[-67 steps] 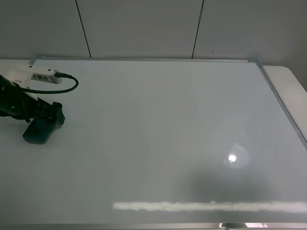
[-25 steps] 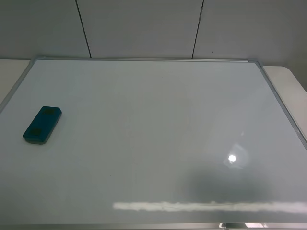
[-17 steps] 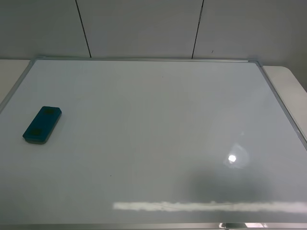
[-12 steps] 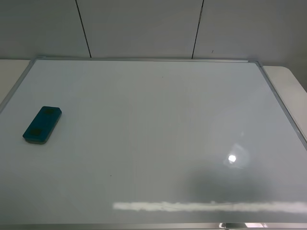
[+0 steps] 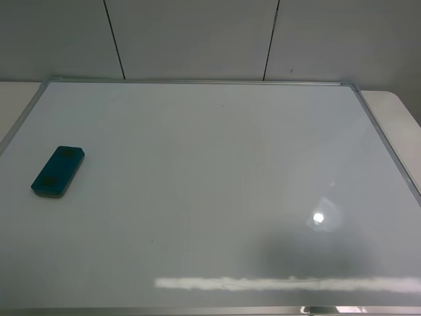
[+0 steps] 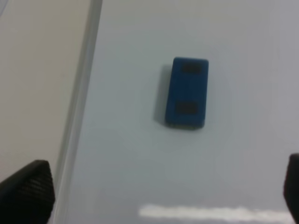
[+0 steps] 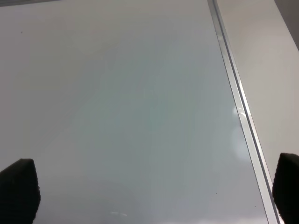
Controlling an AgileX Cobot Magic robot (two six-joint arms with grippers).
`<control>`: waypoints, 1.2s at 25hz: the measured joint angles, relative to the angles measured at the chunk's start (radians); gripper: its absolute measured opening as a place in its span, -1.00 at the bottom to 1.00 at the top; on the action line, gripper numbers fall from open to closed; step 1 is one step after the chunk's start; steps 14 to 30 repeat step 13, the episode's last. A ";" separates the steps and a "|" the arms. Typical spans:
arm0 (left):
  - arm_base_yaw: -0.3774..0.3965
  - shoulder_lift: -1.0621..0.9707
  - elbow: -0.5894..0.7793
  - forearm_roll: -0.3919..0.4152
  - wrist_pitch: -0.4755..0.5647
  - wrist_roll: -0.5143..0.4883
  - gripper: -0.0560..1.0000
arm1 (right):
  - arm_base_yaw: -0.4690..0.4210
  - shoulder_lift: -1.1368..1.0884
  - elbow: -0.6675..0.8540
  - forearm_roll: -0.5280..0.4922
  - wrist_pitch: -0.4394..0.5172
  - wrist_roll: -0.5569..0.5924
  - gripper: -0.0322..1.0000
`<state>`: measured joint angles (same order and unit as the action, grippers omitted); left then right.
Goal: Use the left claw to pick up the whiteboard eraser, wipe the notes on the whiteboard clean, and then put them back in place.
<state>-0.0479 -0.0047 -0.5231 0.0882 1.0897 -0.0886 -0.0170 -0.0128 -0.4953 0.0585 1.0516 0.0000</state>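
The whiteboard eraser (image 5: 58, 172) lies flat on the whiteboard (image 5: 217, 191), close to the board's left frame edge and touched by nothing. The left claw (image 6: 154, 191) hangs above it, jaws spread wide, gripping nothing. The right gripper (image 7: 149, 191) hovers near the board's right frame, likewise wide and empty.

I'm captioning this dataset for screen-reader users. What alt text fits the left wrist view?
A teal-blue whiteboard eraser lies flat and alone on a clean white whiteboard, near its silver frame. The two black fingertips of the open left claw show at the picture's lower corners, far apart and touching nothing.
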 joint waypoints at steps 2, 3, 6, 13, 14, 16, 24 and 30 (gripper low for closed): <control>0.019 0.000 0.014 -0.001 -0.019 -0.002 0.99 | 0.000 0.000 0.000 0.000 0.000 0.000 0.99; 0.031 0.000 0.014 -0.002 -0.021 -0.002 0.99 | 0.000 0.000 0.000 0.000 0.000 0.000 0.99; 0.050 0.000 0.014 -0.001 -0.027 -0.004 0.99 | 0.000 0.000 0.000 0.000 0.000 0.000 0.99; 0.052 0.000 0.014 -0.001 -0.027 -0.004 0.99 | 0.000 0.000 0.000 0.000 0.000 0.000 0.99; 0.052 0.000 0.014 -0.001 -0.027 -0.004 0.99 | 0.000 0.000 0.000 0.000 0.000 0.000 0.99; 0.052 0.000 0.014 -0.001 -0.027 -0.004 0.99 | 0.000 0.000 0.000 0.000 0.000 0.000 0.99; 0.052 0.000 0.014 -0.001 -0.027 -0.004 0.99 | 0.000 0.000 0.000 0.000 0.000 0.000 0.99; 0.052 0.000 0.014 -0.001 -0.027 -0.004 0.99 | 0.000 0.000 0.000 0.000 0.000 0.000 0.99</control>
